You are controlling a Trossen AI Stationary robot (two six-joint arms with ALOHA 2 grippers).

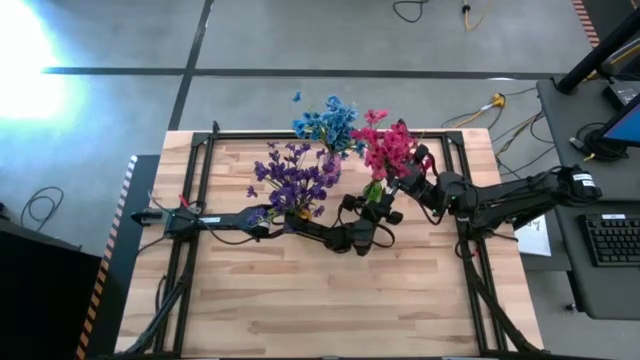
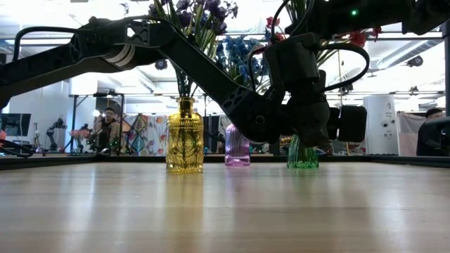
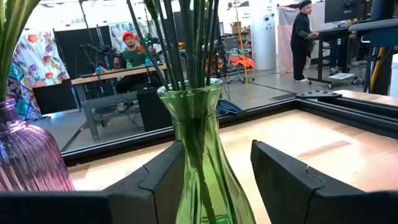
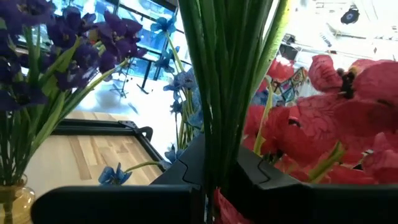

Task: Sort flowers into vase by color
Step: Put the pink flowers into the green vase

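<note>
I am looking down on the wooden surface, which is carrying everything, with both dark arms reaching in toward its far middle. The left arm is stretching across from the left side, and its gripper is sitting at the green vase, one finger on each side of the glass; the jaws are standing partly apart around the vase body, and I cannot tell whether the pads are actually pressing on it. The right arm is coming in from the right edge, and its gripper is sitting up among the stalks, jaws clenched on a tight bundle of green stems belonging to the red-pink flowers, which are fanning out above the green vase. From the level view I am seeing three vases in a row at the far side: a yellow vase on the left, a purple vase in the middle, and the green one on the right, partly hidden behind the arm. The purple flowers are standing in the yellow vase, and the blue flowers are rising behind them, just beside the red-pink cluster. One blue bloom is hanging out on its stem. People are sitting and standing at desks in the room beyond.
</note>
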